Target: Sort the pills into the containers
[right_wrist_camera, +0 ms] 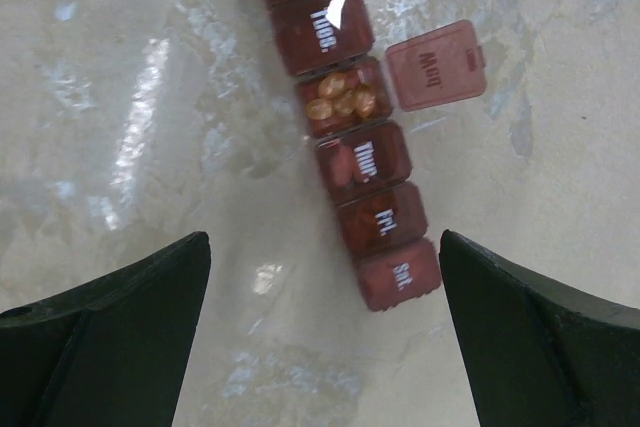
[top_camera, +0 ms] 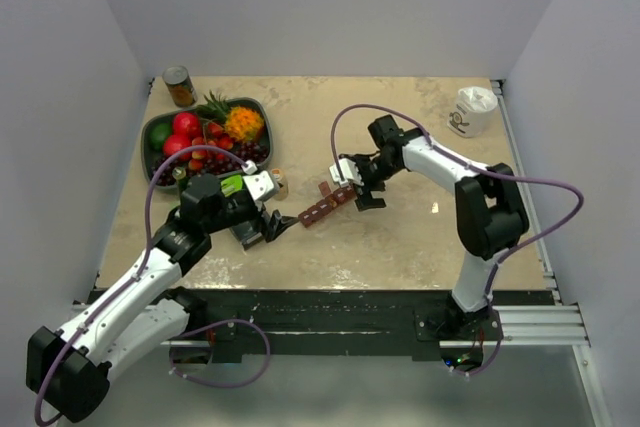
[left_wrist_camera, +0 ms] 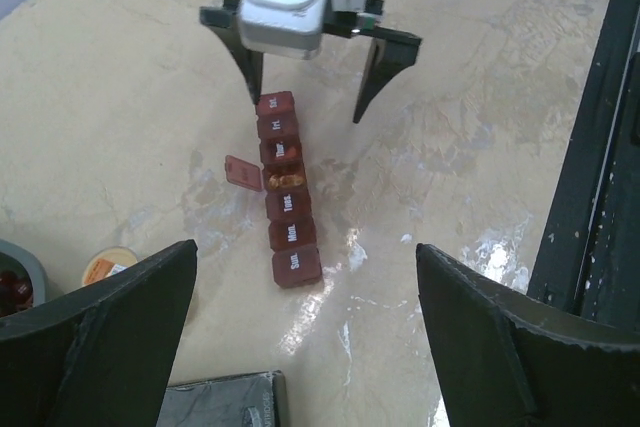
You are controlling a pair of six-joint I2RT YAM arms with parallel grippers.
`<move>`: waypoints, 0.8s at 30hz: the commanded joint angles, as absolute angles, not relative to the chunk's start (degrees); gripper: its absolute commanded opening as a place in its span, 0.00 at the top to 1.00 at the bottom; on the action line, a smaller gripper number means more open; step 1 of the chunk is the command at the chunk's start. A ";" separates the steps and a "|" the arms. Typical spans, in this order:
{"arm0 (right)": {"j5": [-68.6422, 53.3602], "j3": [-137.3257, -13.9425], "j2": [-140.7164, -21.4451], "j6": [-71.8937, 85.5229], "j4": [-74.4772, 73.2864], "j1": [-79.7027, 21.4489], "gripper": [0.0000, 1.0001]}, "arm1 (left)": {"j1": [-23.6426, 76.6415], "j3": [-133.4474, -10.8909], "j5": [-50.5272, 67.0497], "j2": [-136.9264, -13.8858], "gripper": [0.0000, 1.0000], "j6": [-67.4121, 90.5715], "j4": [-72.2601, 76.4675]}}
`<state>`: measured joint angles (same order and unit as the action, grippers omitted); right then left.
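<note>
The containers are a dark red strip (top_camera: 322, 205) of day-marked compartments lying mid-table. It also shows in the left wrist view (left_wrist_camera: 288, 209) and the right wrist view (right_wrist_camera: 372, 179). One middle compartment has its lid (right_wrist_camera: 436, 64) flipped open and holds yellowish-orange pills (right_wrist_camera: 342, 97), which also show in the left wrist view (left_wrist_camera: 285, 179). My right gripper (top_camera: 364, 197) is open and empty above the strip's "Sat." end (right_wrist_camera: 325, 342). My left gripper (top_camera: 275, 229) is open and empty just short of the "Sun." end (left_wrist_camera: 305, 347). A small bottle (top_camera: 279, 183) stands beside the left wrist.
A dark bowl of fruit (top_camera: 152, 137) sits at the back left with a brown-labelled tin can (top_camera: 179, 86) behind it. A white cup (top_camera: 472, 110) stands at the back right. A dark flat object (left_wrist_camera: 225, 402) lies just under my left gripper.
</note>
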<state>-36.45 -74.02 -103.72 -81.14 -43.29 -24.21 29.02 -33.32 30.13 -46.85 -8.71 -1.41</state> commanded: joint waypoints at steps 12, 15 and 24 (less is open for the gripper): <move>-30.24 -84.38 -117.25 -86.92 -42.98 -26.37 0.18 | 28.92 -30.68 34.71 -45.97 0.10 -15.46 2.98; -30.50 -83.85 -117.07 -86.22 -42.63 -26.45 0.25 | 28.92 -29.71 36.03 -45.44 0.11 -16.61 3.95; -30.50 -77.01 -112.95 -83.76 -40.43 -26.46 0.49 | 28.83 -30.40 29.64 -47.10 0.11 -8.80 5.02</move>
<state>-31.86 -81.28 -116.05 -84.58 -41.69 -26.24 28.99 -29.02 33.87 -45.65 -13.82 1.48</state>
